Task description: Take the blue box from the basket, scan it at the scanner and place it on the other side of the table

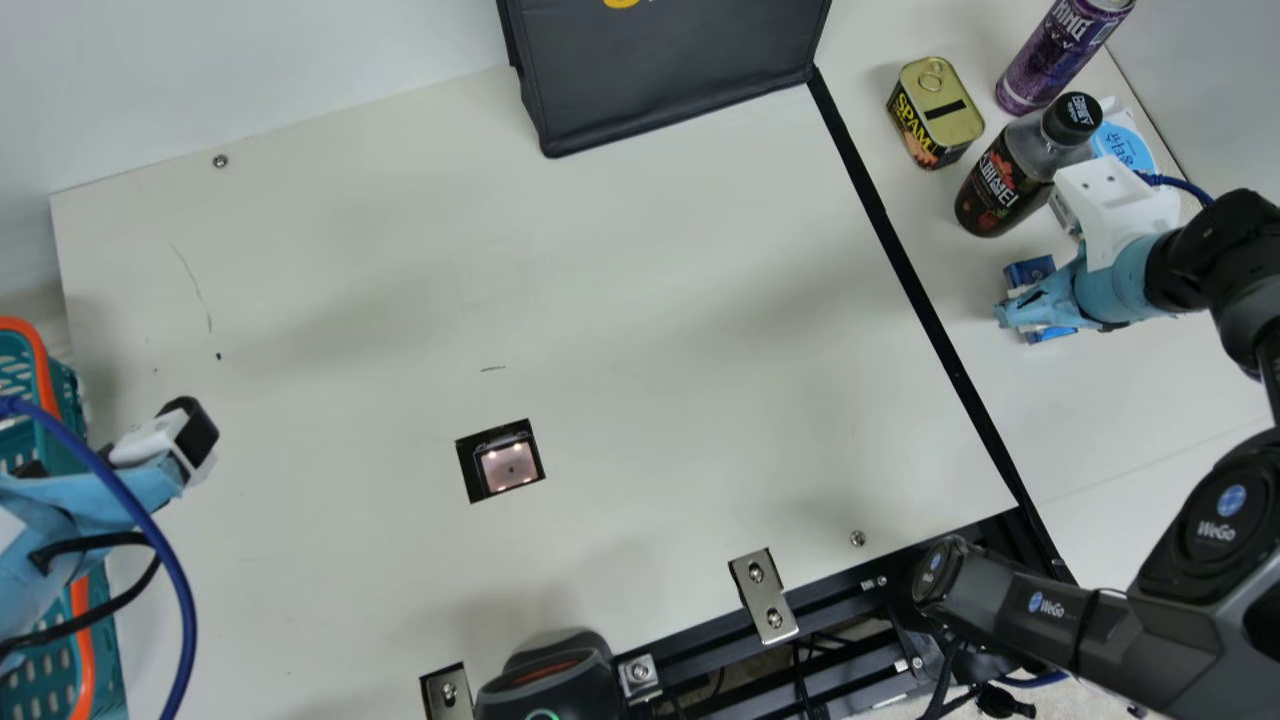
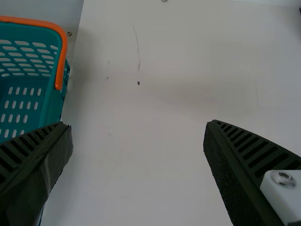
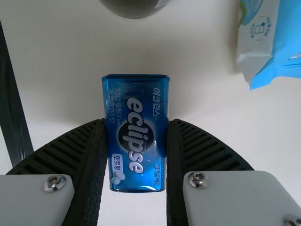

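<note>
In the right wrist view, we see the blue box (image 3: pixel 136 141) squeezed between the two fingers of the right gripper (image 3: pixel 136 126), one on each thin side. Its sides look slick, so a weak or crooked pinch could let it slide out. A packet (image 3: pixel 263 42) lies off to one side, and a big turn could push the box into it.

In the left wrist view, the fingers of the left gripper (image 2: pixel 138 125) are wide apart with nothing between them. The basket (image 2: pixel 55 103) is just beside one finger, so a careless swing could bump it.

In the main view, the box is past the black strip (image 1: pixel 915 270), on the other side of the table (image 1: pixel 1080 430), well apart from the scanner (image 1: pixel 510 467). We think it is time to put it down, but we can't tell if it has been scanned. The right gripper hides much of the box here, but the box is held up off the table. If we let go too high, it could drop and tip. The dark bottle (image 1: pixel 1000 190) is close by, and if the wrist twists or lifts crookedly, it could knock that over.
</note>
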{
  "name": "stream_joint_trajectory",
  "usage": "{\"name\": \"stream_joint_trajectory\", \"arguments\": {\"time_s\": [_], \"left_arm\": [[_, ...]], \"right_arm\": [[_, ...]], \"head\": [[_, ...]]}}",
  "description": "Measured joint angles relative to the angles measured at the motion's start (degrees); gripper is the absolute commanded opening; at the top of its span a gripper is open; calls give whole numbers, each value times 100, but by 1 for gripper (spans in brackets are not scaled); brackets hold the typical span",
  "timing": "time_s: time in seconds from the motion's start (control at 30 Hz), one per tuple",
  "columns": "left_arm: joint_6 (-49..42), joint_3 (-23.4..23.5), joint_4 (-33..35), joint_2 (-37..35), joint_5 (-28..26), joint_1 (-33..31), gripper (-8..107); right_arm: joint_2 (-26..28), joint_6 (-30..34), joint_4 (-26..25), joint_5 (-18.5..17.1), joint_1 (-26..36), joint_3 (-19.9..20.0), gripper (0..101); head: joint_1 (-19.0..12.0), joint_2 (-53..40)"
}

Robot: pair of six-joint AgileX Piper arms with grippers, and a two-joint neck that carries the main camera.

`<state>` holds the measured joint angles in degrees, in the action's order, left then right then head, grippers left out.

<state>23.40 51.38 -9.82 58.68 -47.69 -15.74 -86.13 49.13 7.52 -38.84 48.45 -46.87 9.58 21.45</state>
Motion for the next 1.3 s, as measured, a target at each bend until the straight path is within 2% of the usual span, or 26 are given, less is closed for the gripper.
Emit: {"name": "stream_joint_trajectory", "arguments": {"time_s": [0.1, 0.27, 0.63, 0.93, 1.1, 1.3], "left_arm": [[0, 0, 0, 0, 0, 0, 90], [0, 0, 0, 0, 0, 0, 90], [0, 0, 0, 0, 0, 0, 90], [0, 0, 0, 0, 0, 0, 90], [0, 0, 0, 0, 0, 0, 90], [0, 0, 0, 0, 0, 0, 90]], "right_arm": [[-5, -61, -10, 35, -25, 30, 9], [-16, -156, -41, 130, -62, 86, 12], [-57, -327, -54, 286, -86, 181, 49], [-54, -387, -60, 280, -99, 209, 79], [123, -542, -82, 225, -170, 178, 95], [635, -959, -410, -130, -434, 29, 95]], "head": [[0, 0], [0, 0], [0, 0], [0, 0], [0, 0], [0, 0]]}}
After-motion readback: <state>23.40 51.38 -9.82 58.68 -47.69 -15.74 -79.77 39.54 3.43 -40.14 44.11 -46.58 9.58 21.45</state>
